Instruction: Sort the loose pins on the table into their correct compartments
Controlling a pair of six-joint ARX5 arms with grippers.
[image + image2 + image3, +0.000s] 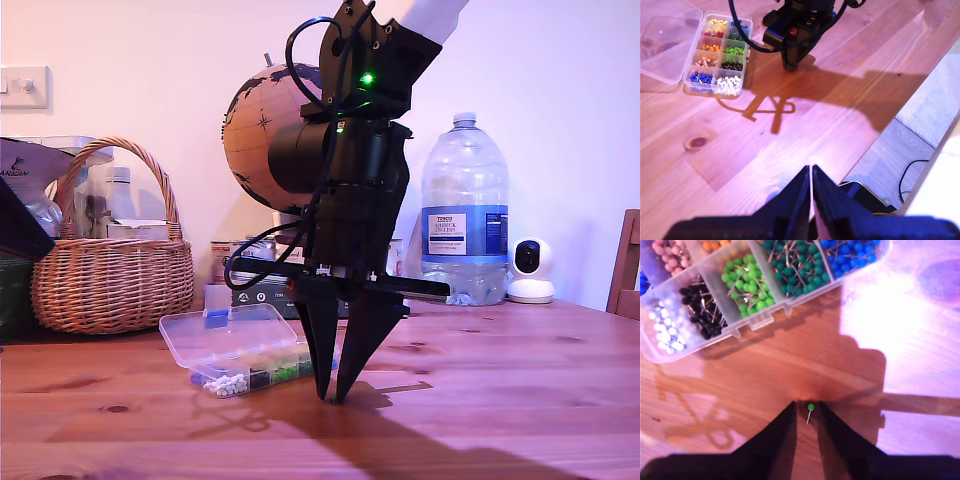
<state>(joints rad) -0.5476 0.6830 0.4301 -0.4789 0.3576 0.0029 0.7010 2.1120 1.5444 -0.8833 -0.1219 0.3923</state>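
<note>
Down at the table, tips almost touching the wood: my second gripper, jaws slightly parted around a light-green pin lying between them, not clamped. Just beside, the clear organiser box, lid open, compartments holding sorted pins. Raised well apart, my first gripper, jaws closed, empty.

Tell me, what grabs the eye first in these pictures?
My second gripper, black and pointed, stands tips-down on the wooden table mid-frame in the exterior view, a tiny green pin between its parted fingertips. Just beside it lies the open clear organiser box, its cells full of coloured pins.
</note>
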